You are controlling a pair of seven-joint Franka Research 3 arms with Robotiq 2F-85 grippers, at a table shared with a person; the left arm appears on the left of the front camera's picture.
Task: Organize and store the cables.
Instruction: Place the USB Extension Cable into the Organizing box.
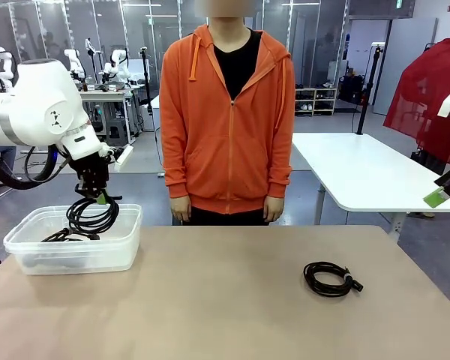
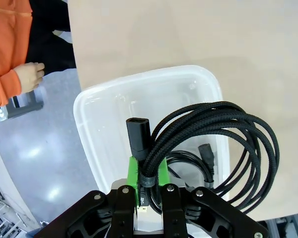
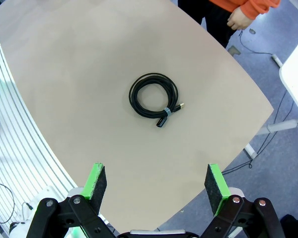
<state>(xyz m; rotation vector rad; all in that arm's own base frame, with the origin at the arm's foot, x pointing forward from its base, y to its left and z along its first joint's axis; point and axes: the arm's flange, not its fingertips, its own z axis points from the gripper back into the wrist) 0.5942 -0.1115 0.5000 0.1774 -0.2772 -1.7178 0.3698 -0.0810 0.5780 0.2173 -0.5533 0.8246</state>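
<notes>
**Left gripper (image 2: pixel 148 171) over the bin (image 1: pixel 127 225), pinching a coiled cable (image 2: pixel 223 144)**

You have the jaws clamped narrow on the coil's bundled neck, just under its plug (image 2: pixel 138 133), and the loops hang into the clear bin above another cable (image 2: pixel 207 153) lying inside. Lower until the loops rest on the bottom before you let go, so nothing springs over the rim. Your right gripper (image 3: pixel 156 181) stands wide and empty, high above the loose coil (image 3: pixel 153 94) on the table (image 3: pixel 89 59). No brand or print can be read. The pale band on that coil may be a tie, but it's too small to say.
</notes>
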